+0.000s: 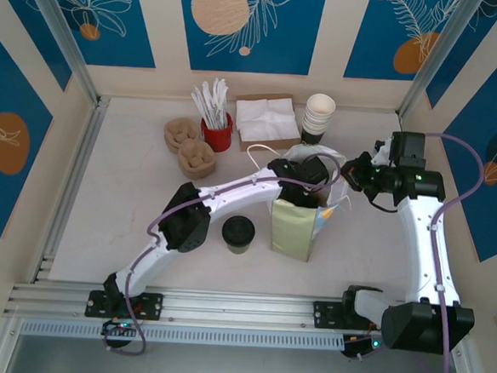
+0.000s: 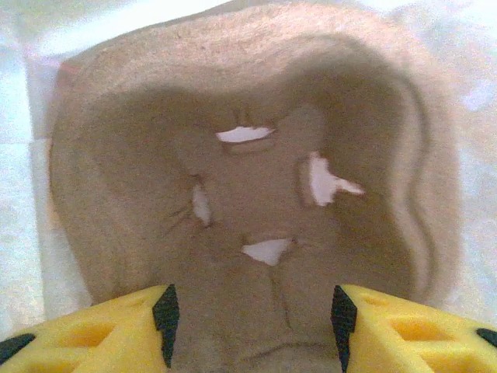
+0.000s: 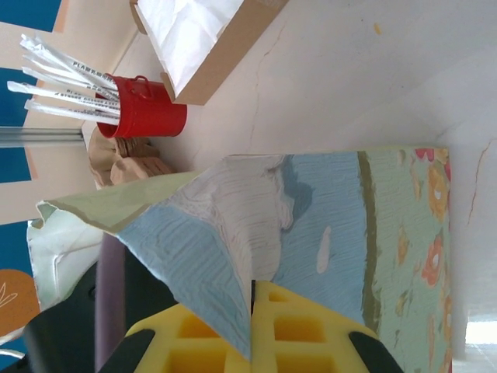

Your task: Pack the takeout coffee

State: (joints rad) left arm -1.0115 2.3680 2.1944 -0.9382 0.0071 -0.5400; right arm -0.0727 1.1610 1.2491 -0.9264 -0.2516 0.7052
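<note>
**Takeout coffee**: stands upright on the table, black lid on, olive-green sides just visible beneath it. Sits in the near half, just left of the paper bag and apart from it, outside the bag. Lies just right of the left arm's elbow. Touched by neither gripper.

**Paper bag**: stands upright just right of the cup, mouth open upward, much taller than the cup. Olive-green on the near face. Printed pale blue with a green stripe and small flowers on the face seen from the right wrist.

**Left gripper**: reaches from the left into the bag's mouth. Yellow fingers stand well apart and clamp nothing. Looks straight down onto a moulded pulp cup carrier inside the bag, with pale bag walls around it. Carrier floor torn in four places, with white behind the tears. Contact between fingertips and carrier: impossible to tell.

**Right gripper**: closed tight on the bag's right rim, with the paper pinched between its yellow fingers. Holds that edge out to the right of the mouth.

**Far side of the table, left to right:**
- stacked pulp carriers
- red pail full of white wrapped sticks
- open brown box of white napkins
- stack of lidless white cups

All well apart from the cup.
</note>
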